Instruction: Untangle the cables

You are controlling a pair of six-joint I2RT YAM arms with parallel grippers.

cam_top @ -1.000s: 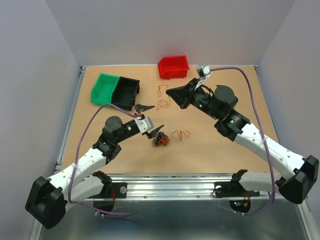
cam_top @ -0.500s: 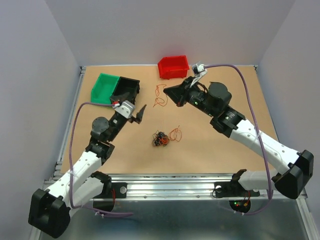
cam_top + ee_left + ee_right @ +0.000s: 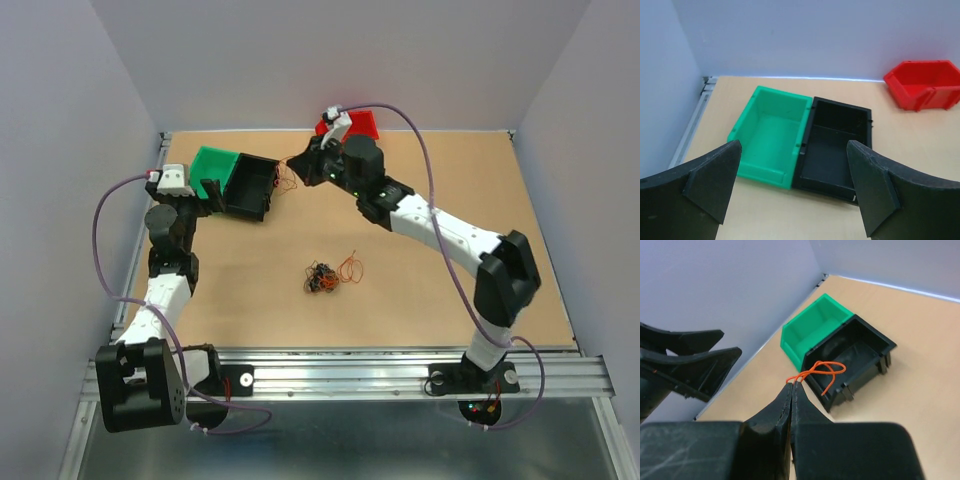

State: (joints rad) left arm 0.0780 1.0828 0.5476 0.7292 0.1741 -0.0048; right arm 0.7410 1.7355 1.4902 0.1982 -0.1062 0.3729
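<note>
A small knot of orange, black and dark cables lies mid-table, with an orange loop trailing off its right side. My right gripper is shut on a separate thin orange cable. That cable hangs in a loop just right of the black bin. My left gripper stands wide open with nothing between its fingers. It is at the far left, close to the green bin and facing both bins.
The green and black bins stand side by side at the back left. A red bin sits at the back, partly hidden behind my right arm. The metal table rail runs along the left edge beside my left arm.
My right arm has swung left, carrying an orange cable to just right of the black bin. My left arm has drawn back from the knot to the left edge, still open.
</note>
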